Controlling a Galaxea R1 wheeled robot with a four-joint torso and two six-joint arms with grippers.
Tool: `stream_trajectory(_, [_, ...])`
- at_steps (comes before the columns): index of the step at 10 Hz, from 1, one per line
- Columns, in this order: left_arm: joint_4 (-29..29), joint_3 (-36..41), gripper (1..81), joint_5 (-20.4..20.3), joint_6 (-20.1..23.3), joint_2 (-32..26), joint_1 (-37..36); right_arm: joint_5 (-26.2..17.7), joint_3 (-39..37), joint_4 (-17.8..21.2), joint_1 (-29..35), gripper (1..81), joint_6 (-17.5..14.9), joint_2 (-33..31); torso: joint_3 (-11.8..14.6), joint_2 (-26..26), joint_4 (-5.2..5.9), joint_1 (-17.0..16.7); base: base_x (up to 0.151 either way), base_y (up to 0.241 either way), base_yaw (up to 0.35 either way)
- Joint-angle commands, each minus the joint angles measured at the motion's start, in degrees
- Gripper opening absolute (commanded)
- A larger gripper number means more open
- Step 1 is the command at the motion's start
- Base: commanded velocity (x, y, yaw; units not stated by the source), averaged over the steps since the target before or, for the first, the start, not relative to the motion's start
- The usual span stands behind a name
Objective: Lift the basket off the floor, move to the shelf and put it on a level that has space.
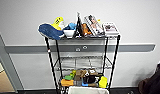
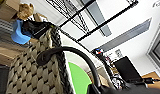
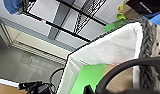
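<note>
Clutter filled the top tier of the shelf (image 1: 82,50), which stood against a pale wall with a grey rail (image 1: 136,47). From left to right on that tier sat a blue plush toy (image 1: 49,31), a yellow toy (image 1: 58,23), a white bowl (image 1: 69,33), an orange item (image 1: 86,29), a tilted book (image 1: 94,24) and a white box (image 1: 110,28), leaving no bare grid. The level (image 1: 82,62) beneath it, a flat wire grid, lay bare between the posts. The tier below that held an orange block (image 1: 66,82), green pieces (image 1: 70,76), brown and black oddments and a yellow item (image 1: 103,81).

The basket (image 1: 88,90) showed at the lower edge of the head view as a white-lined rim, directly in front of the shelf's lower part and below the bare level. A dark object (image 1: 153,83) stood to the right by the wall.

In the left wrist view the speckled weave of the basket (image 2: 33,75) ran close to the camera, with a dark curved handle (image 2: 71,53) arching over it and a green patch inside. In the right wrist view the white lining (image 3: 106,50) and braided rim appeared, again with a dark curved handle (image 3: 126,68) crossing in front. Both claws were clamped.
</note>
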Motion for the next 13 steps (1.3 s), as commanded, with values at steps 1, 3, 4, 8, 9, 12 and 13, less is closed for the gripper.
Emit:
stream_trajectory(1, [1.1, 5.0, 1.0, -2.8, -0.5, -1.8, -7.3, 2.6, 5.1, -1.2, 9.4, 1.0, 0.4, -0.9, 0.0, 0.0, 0.0, 0.0, 0.11, 0.0, 0.0])
stream_trajectory(3, [1.1, 6.0, 1.0, -2.8, -0.6, -1.9, -8.3, 2.6, 5.5, -1.2, 9.5, 1.0, 0.8, -1.3, 0.0, 0.0, 0.0, 0.0, 0.11, 0.0, 0.0])
stream_trajectory(4, [1.1, 6.5, 1.0, -2.8, -0.7, -2.1, -8.7, 2.6, 5.7, -1.2, 9.6, 1.0, 0.8, -1.4, 0.0, 0.0, 0.0, 0.0, 0.11, 0.0, 0.0])
stream_trajectory(8, [1.1, 8.5, 1.0, -3.0, -1.0, -2.6, -10.3, 2.5, 8.5, -0.8, 11.9, 1.0, 0.9, -3.4, 0.0, 0.0, 0.0, 0.0, 0.11, 0.0, 0.0])
stream_trajectory(9, [1.1, 8.7, 1.0, -3.0, -1.0, -2.7, -10.6, 2.4, 9.1, -0.3, 12.9, 1.0, 0.9, -3.8, 0.0, 0.0, 0.0, 0.0, 0.11, 0.0, 0.0])
stream_trajectory(12, [1.1, 9.2, 1.0, -3.0, -1.0, -3.1, -10.9, 2.2, 9.9, 0.7, 14.4, 1.0, 0.9, -4.1, 0.0, 0.0, 0.0, 0.0, 0.11, 0.0, 0.0])
stream_trajectory(13, [1.1, 9.9, 1.0, -3.0, -1.0, -3.6, -11.4, 2.2, 10.1, 0.9, 14.9, 1.0, 0.9, -4.1, 0.0, 0.0, 0.0, 0.0, 0.11, 0.0, 0.0])
